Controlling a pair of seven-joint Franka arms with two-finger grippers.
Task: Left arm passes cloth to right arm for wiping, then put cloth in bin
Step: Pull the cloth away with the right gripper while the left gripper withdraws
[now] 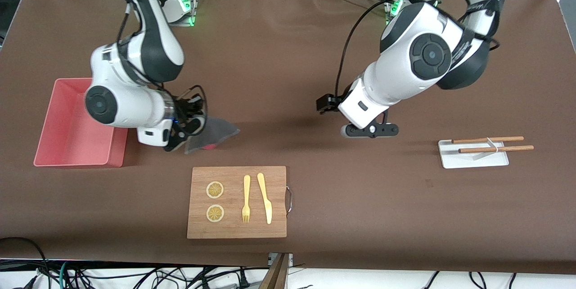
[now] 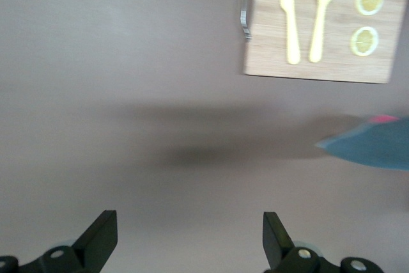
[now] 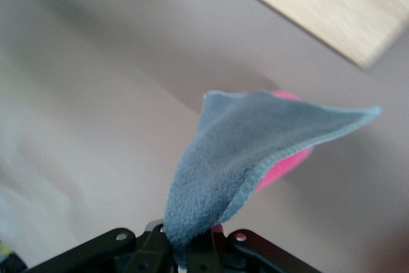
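Right gripper (image 1: 186, 131) pinches the cloth (image 1: 211, 133), holding it above the table (image 1: 288, 55) just beside the bin (image 1: 74, 122), at 12 o'clock from the wooden board (image 1: 237, 202). Left gripper (image 1: 370, 130) hangs over bare table, fingers spread, holding nothing.

A bamboo cutting board (image 1: 237, 202) with a metal handle (image 1: 288, 200) lies on the brown table (image 1: 279, 68), carrying two lemon slices (image 1: 215, 190), a yellow fork (image 1: 246, 199) and knife (image 1: 265, 197) (side by side). Toward the left arm's end, wooden chopsticks (image 1: 490, 144) rest across a white tray (image 1: 472, 156).
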